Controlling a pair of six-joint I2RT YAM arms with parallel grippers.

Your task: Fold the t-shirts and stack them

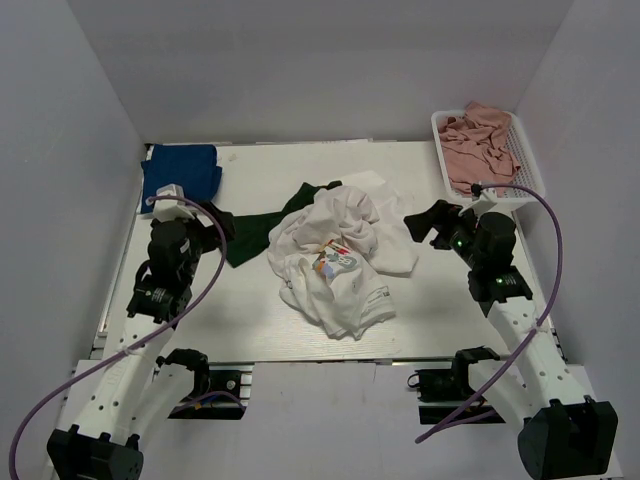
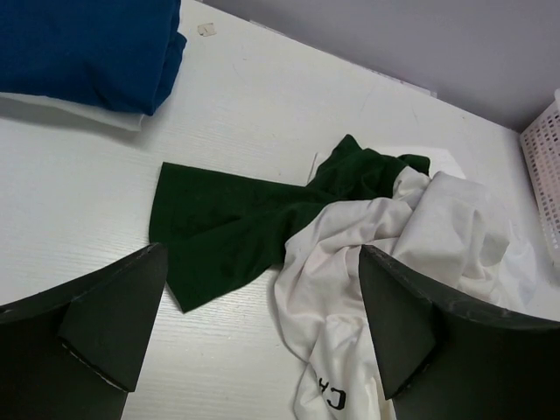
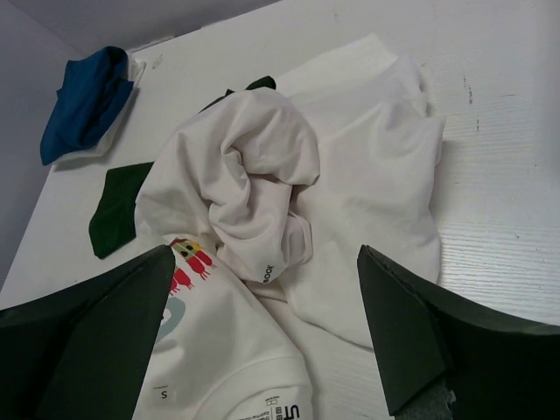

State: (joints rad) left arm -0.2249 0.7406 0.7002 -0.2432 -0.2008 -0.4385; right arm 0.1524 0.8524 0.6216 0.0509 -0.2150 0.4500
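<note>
Left gripper, right gripper: both jaws wide, empty, flanking crumpled white cloth t-shirts heaped on white table. Dark green cloth t-shirt partly underneath. Risk: pinch catches several tangled layers, dragging heap.

You have white t-shirts with a red, multicoloured chest print; a dark green t-shirt; a royal-blue t-shirt; a dusty-pink t-shirt; a white lattice basket.

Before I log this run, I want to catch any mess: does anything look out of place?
Other white t-shirts lie crumpled in one heap mid-table, with the dark green t-shirt caught under them. Pink cloth is bunched in the basket at far right. Only the blue t-shirt and a white one under it, far left, look folded.
</note>
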